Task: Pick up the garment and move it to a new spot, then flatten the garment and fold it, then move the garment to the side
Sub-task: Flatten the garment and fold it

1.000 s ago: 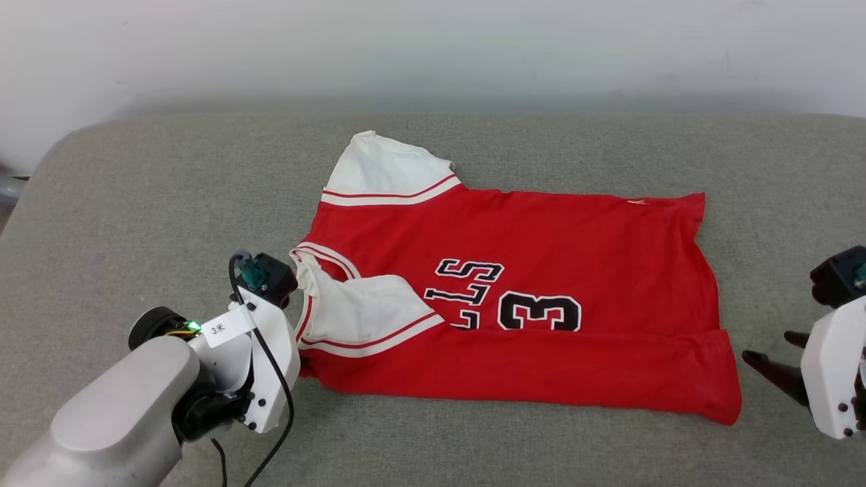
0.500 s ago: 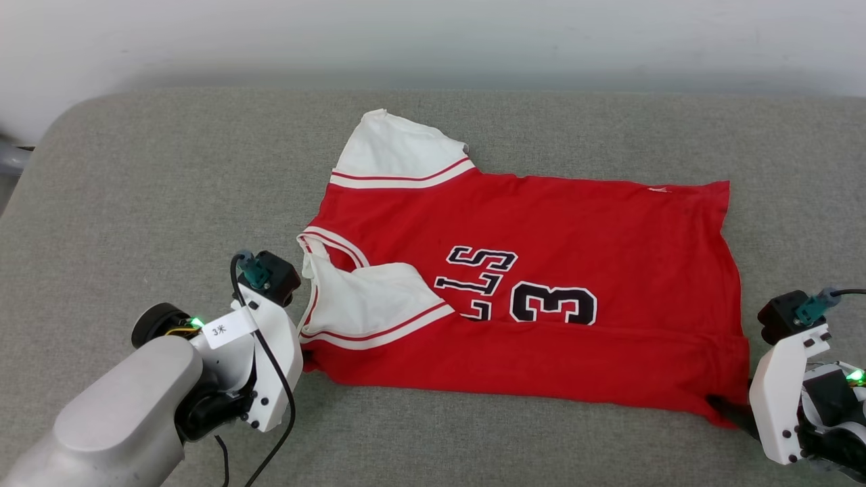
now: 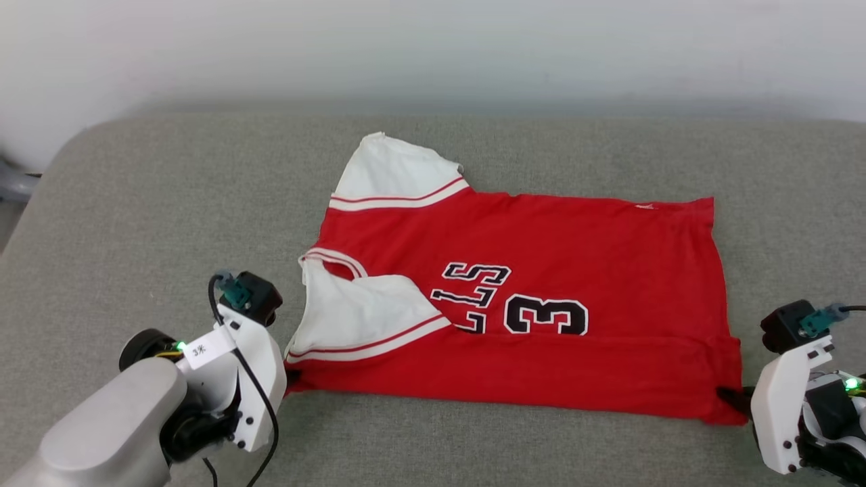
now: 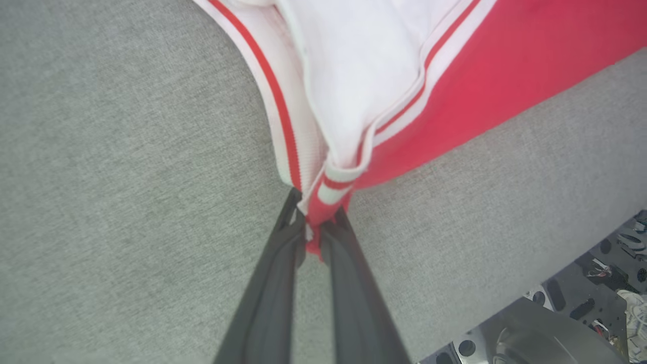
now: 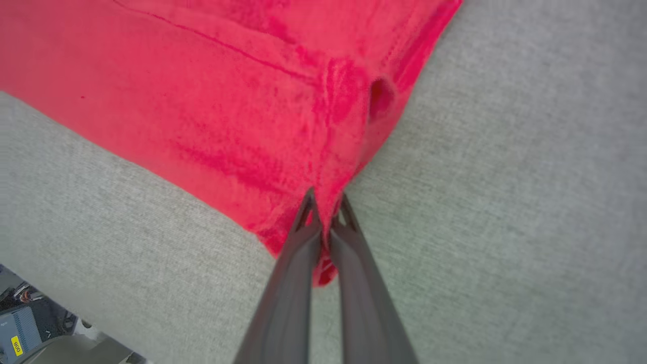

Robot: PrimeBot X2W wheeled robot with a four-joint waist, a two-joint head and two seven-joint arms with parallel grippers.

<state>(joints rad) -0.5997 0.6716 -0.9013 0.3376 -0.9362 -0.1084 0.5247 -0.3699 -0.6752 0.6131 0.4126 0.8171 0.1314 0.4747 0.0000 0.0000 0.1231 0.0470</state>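
Observation:
The garment [image 3: 541,270], a red jersey with white sleeves, black lettering and a "3", lies spread sideways on the grey cushion [image 3: 149,203], its near long edge folded over. My left gripper [image 3: 292,377] is shut on the near left corner by the striped trim. In the left wrist view the gripper [image 4: 316,215] pinches red-and-white trim of the garment [image 4: 455,76]. My right gripper [image 3: 731,398] is shut on the near right hem corner. The right wrist view has the gripper [image 5: 326,202] clamping bunched red cloth of the garment [image 5: 202,86].
The grey cushion [image 5: 530,177] stretches well beyond the garment on all sides, with a white wall [image 3: 433,47] behind it. Its near edge drops to a floor with clutter [image 4: 606,253] seen in the left wrist view.
My right gripper came in from the right, fingers open, and has shut on the hem corner. The left gripper slid slightly left and nearer, pulling the near edge taut. The camera shifted too.

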